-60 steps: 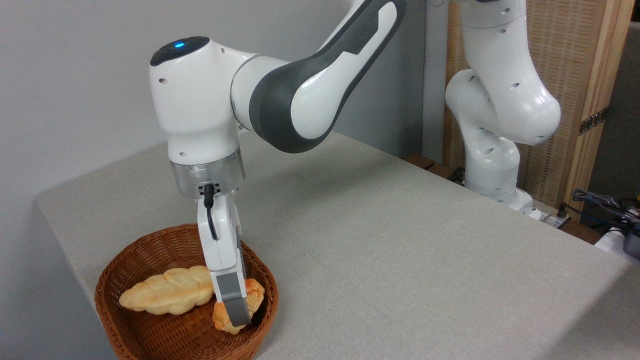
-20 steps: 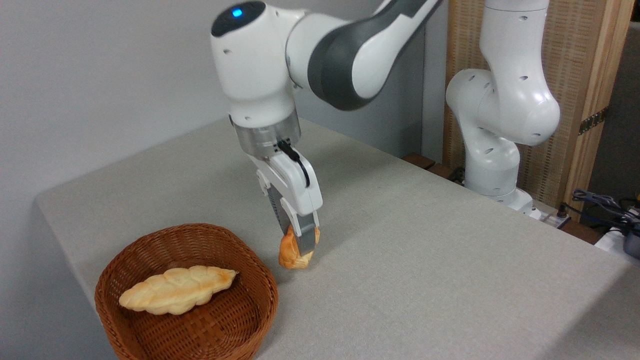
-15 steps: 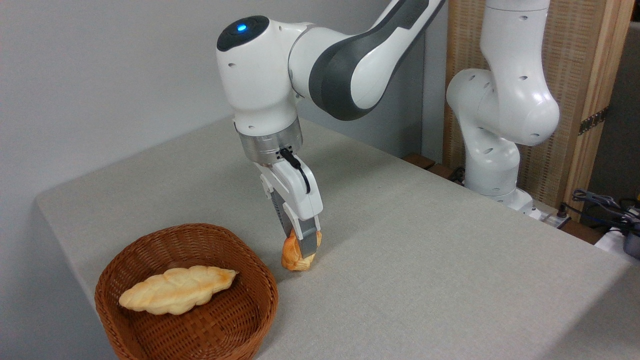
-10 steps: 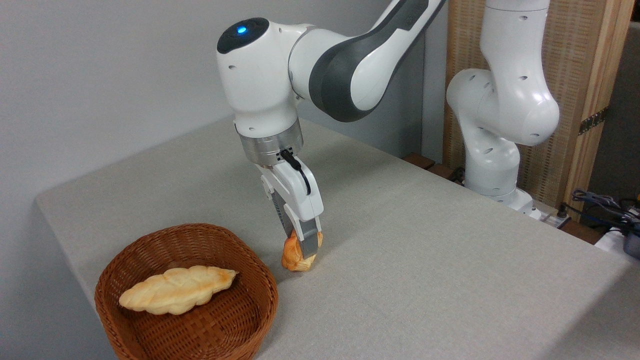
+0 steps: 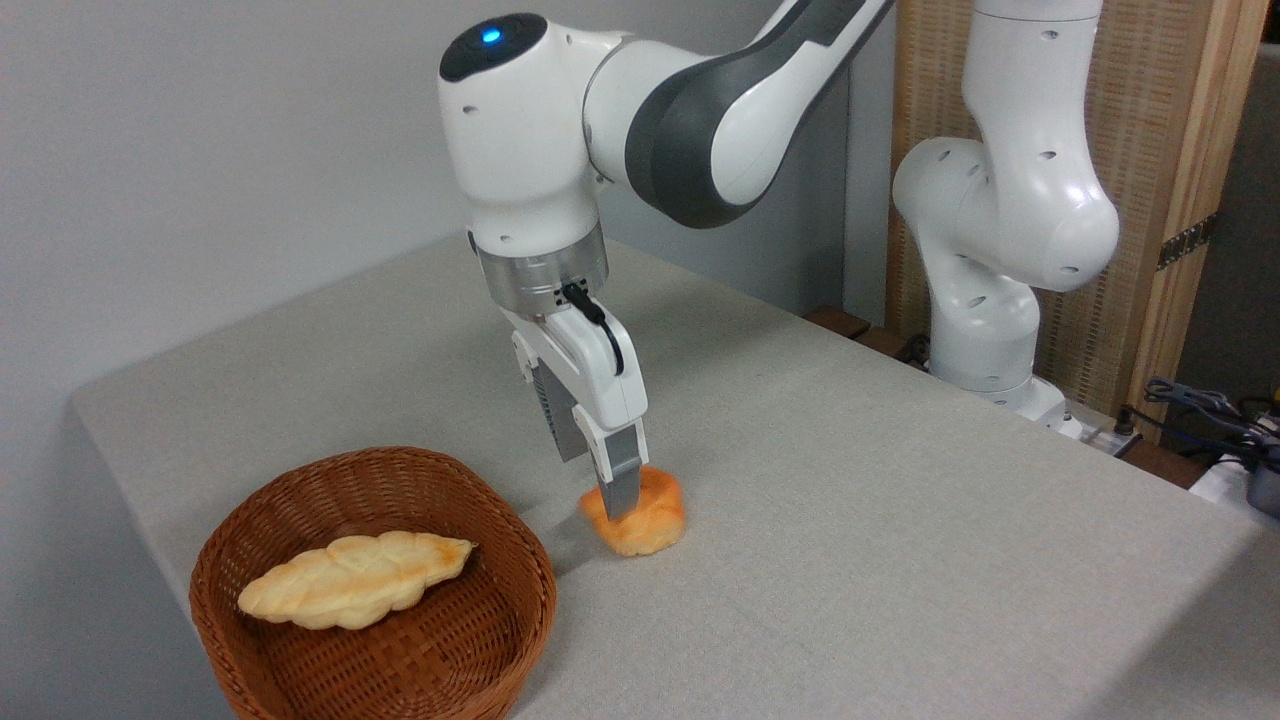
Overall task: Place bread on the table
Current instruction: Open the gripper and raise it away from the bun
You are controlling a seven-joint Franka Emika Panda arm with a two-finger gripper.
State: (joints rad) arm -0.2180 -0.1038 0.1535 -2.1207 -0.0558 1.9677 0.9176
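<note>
— Two breads are in our view. Where does the small one sit?

— We see the bread (image 5: 656,520), the round golden-orange bun, lying on the bench (image 5: 880,520), outside the basket (image 5: 380,456) and just to its right. Its underside touches the cloth.

— And the hand (image 5: 618,505)?

— It points down, tilted a little, right at the bun. We see one grey fingertip (image 5: 621,488) in front of the bun's left part, overlapping it. The other finger stands apart to the left, so we can tell that the hand has let go of the bun.

— What lies in the basket?

— We find only the long pale braided loaf (image 5: 350,580), flat on the bottom and well apart from the hand.

— And the arm (image 5: 690,110)?

— It reaches in from the upper right, over the bench, with a blue light on its top joint.
</note>
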